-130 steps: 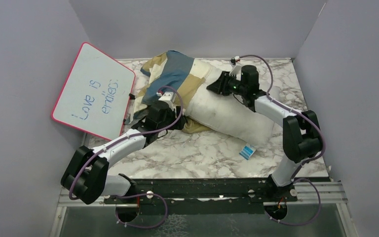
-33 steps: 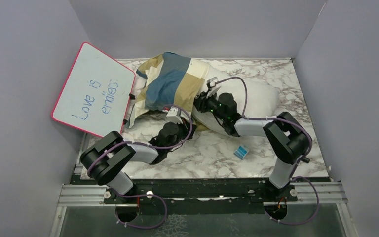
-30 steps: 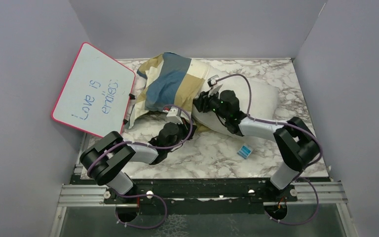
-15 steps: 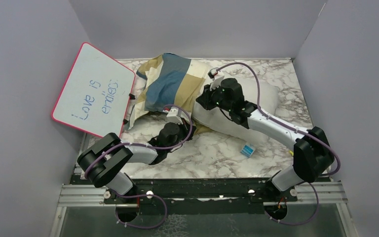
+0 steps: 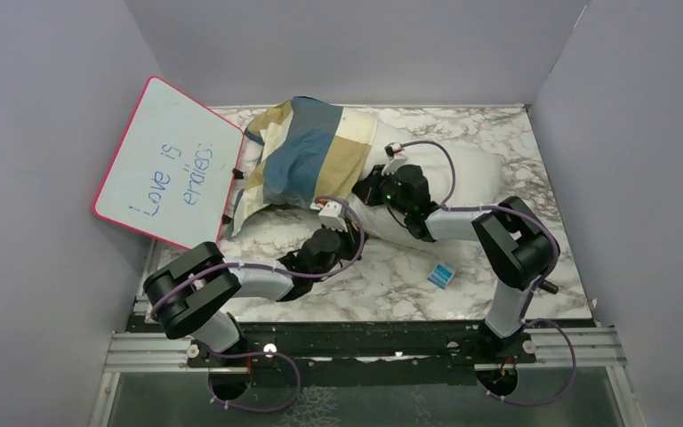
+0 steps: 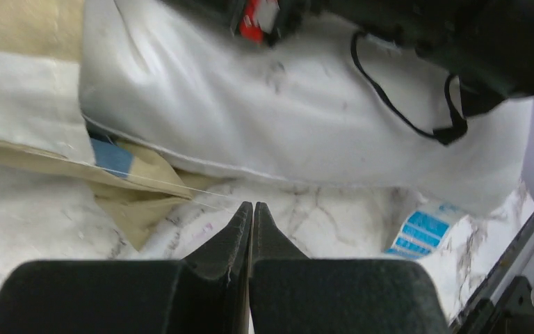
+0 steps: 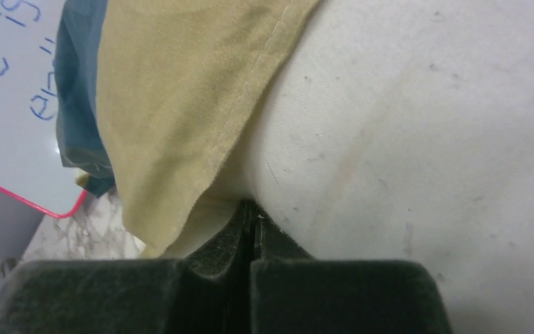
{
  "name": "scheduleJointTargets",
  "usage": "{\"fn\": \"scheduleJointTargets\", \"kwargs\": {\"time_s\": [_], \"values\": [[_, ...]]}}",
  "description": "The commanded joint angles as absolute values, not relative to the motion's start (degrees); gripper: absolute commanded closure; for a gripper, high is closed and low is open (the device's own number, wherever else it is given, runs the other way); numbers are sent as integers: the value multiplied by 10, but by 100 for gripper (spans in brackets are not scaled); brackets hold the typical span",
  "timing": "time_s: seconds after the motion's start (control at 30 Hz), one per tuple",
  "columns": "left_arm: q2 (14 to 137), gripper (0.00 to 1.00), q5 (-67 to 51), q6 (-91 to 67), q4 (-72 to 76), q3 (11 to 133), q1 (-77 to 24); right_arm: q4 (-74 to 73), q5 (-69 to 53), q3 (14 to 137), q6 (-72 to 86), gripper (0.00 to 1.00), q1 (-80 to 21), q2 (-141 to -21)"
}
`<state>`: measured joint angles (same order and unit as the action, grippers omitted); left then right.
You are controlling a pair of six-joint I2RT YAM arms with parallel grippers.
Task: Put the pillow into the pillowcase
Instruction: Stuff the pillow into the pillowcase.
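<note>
- The top view shows the pillow [image 5: 467, 173] lying on the bench [image 5: 382, 285] from the centre toward 2 o'clock. Its 10 o'clock end is inside the pillowcase [image 5: 307, 156], and the rest is bare.
- Only the left wrist view shows my left end effector [image 6: 251, 207] pressed together over marble, near the pillow's seam and a tan pillowcase corner.
- Only the right wrist view shows my right end effector [image 7: 252, 209] pressed together, tips against the pillow at the pillowcase hem. I cannot tell whether cloth is nipped.
</note>
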<state>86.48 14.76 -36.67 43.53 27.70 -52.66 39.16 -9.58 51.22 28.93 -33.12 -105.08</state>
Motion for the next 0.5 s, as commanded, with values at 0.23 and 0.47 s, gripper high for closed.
{"fn": "scheduleJointTargets", "kwargs": {"time_s": [0.23,0.47], "values": [[939,100,186,-377,463,270,-590,468,-64,451,366,100,-329,-1065],[844,71,220,-351,369,274,-590,485,-75,431,372,100,-329,-1063]]}}
